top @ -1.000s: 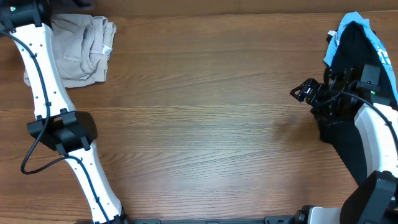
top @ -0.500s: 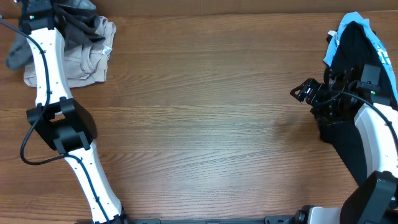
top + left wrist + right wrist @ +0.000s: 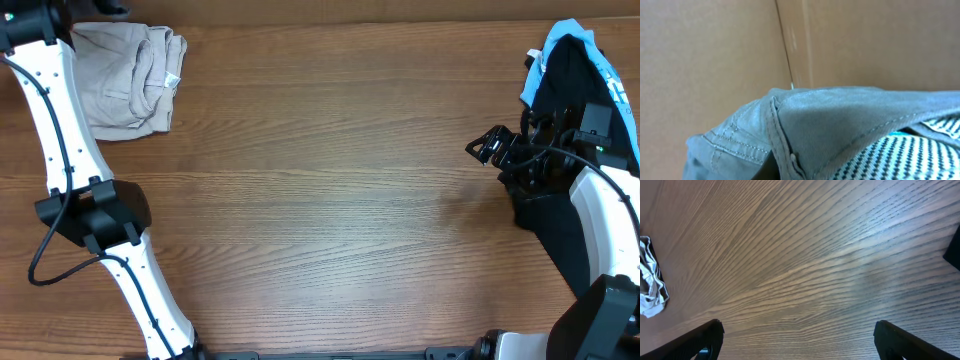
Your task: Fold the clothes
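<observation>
The medium-grey shorts (image 3: 840,125) fill the lower part of the left wrist view. Their stitched waistband seam and a checked lining show close up, against a brown cardboard wall. My left gripper (image 3: 105,8) is at the far top-left edge of the overhead view, mostly cut off. Its fingers are past that edge, with the grey cloth, which it holds up. The shorts do not show in the overhead view. My right gripper (image 3: 490,147) is open and empty above bare wood at the right, its two fingertips wide apart in the right wrist view (image 3: 800,340).
A pale beige folded garment (image 3: 125,80) lies at the back left, beside the left arm. A black garment with light-blue cloth (image 3: 575,60) lies at the right edge, under the right arm. The wooden table (image 3: 330,200) spans the view.
Half a second ago the grey shorts hung from my left gripper over the beige garment. They have now gone up and out of the overhead view. The right arm has not moved.
</observation>
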`<state>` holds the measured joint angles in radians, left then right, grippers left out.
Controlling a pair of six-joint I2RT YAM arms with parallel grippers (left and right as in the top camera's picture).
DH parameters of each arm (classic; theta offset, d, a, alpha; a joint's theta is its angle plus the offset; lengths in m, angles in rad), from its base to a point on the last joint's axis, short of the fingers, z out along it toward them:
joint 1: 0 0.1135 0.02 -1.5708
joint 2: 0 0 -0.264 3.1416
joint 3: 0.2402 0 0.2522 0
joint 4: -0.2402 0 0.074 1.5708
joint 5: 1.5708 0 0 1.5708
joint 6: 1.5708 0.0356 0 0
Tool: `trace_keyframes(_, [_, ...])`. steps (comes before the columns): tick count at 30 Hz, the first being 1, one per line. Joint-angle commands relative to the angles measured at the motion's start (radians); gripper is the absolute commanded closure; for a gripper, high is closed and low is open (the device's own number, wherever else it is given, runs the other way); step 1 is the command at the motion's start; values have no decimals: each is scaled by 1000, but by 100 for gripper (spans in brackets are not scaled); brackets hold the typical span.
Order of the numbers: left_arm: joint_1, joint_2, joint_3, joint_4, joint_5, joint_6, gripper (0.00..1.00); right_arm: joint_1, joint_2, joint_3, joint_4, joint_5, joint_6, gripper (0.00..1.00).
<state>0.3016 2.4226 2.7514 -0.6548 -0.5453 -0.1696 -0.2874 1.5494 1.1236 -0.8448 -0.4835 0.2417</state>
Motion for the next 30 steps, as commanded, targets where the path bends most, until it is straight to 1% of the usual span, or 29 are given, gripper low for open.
trace_keyframes(1, [6,29,-49,78,-82,13,96,0,-2,3,9,-11,-3,0])
trace_keyframes(11, [7,118,-68,213,-90,0,96,0,-2,3,13,-12,-3,0])
trace_keyframes(14, [6,121,-68,186,-75,-15,96,0,-2,3,13,-12,-3,0])
trace_keyframes(17, [-3,121,-68,76,5,-14,96,0,-2,3,14,-12,-3,0])
trace_keyframes(22, [-32,121,-68,-232,165,-14,96,0,-2,3,14,-16,-3,0])
trace_keyframes(24, [-50,121,-68,-381,283,-13,96,0,-2,3,14,-16,-3,0])
trace_keyframes(27, [-72,121,-68,-518,413,-13,96,0,-2,3,13,-16,-3,0])
trace_keyframes(29, [-87,121,-68,-595,481,-9,91,0,-2,3,12,-16,-3,0])
trace_keyframes(30, [-95,121,-68,-630,502,-10,83,0,-2,3,12,-16,-3,0])
